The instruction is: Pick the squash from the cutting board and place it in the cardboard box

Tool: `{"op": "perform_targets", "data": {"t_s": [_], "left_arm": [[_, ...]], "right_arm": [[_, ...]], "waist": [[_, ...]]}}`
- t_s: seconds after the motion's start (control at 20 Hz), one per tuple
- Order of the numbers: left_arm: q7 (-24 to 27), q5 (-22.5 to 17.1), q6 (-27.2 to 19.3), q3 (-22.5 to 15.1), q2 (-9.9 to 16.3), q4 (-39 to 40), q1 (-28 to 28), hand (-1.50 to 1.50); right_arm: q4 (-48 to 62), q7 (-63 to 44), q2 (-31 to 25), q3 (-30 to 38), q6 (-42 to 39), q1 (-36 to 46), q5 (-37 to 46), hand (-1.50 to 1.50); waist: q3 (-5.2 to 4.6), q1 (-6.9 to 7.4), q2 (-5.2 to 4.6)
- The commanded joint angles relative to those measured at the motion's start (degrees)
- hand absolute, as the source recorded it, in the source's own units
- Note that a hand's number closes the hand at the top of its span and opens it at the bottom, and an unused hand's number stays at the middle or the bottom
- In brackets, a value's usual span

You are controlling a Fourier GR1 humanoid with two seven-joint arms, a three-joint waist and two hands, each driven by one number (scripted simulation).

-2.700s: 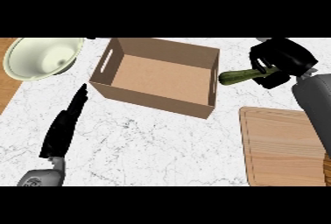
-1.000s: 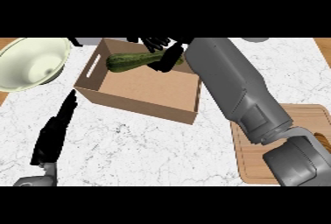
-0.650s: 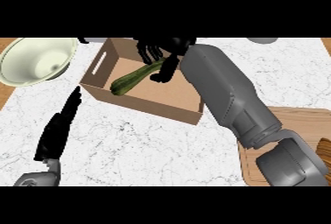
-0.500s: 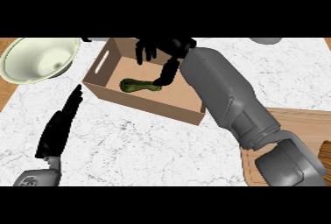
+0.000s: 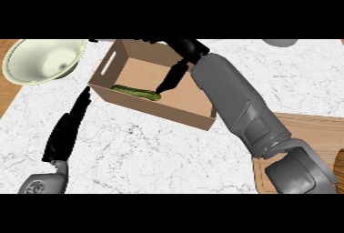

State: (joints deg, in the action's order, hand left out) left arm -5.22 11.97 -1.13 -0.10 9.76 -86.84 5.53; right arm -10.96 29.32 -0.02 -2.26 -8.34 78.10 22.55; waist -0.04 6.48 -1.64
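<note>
Since the earlier frames the squash (image 5: 136,92) left the right hand (image 5: 176,73) and lay in the box (image 5: 189,113); fingers hung open above it. Placement looked done; withdrawal remained.

Single head view, steeply down onto counter (image 5: 168,150); forearms enter from lower edge.

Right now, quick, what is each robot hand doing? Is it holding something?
Left hand: open, fingers straight, holding nothing, over the counter.
Right hand: open, fingers pointing down into the cardboard box; the squash lies loose inside.
</note>
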Motion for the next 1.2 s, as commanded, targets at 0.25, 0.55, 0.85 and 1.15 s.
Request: {"op": "perform_targets", "data": {"t_s": [0.25,0.55,0.85,1.15], "left_arm": [[1.9,0.5,-1.0,0.0,-0.7,0.1,-1.3,0.00],[-0.7,0.8,-0.8,0.0,-0.2,-1.3,-0.4,0.00],[1.1,1.1,-1.0,-1.6,-1.8,-1.4,-0.8,0.00],[0.8,1.4,-0.6,-1.2,-0.8,-0.7,0.9,0.00]], "right_arm": [[2.2,-3.1,-2.9,14.1,-4.4,2.9,-13.9,-1.50],[3.7,-5.3,-10.6,18.2,-3.2,3.1,-16.9,-1.50],[4.4,-3.2,-19.4,20.3,-9.0,-0.5,-18.5,-1.50],[3.9,-2.1,-25.6,19.7,-15.3,-0.7,-17.6,-1.50]], "waist": [[0.02,-1.04,-0.59],[0.07,-0.69,-0.87],[0.17,0.07,-1.86],[0.27,1.16,-2.65]]}}
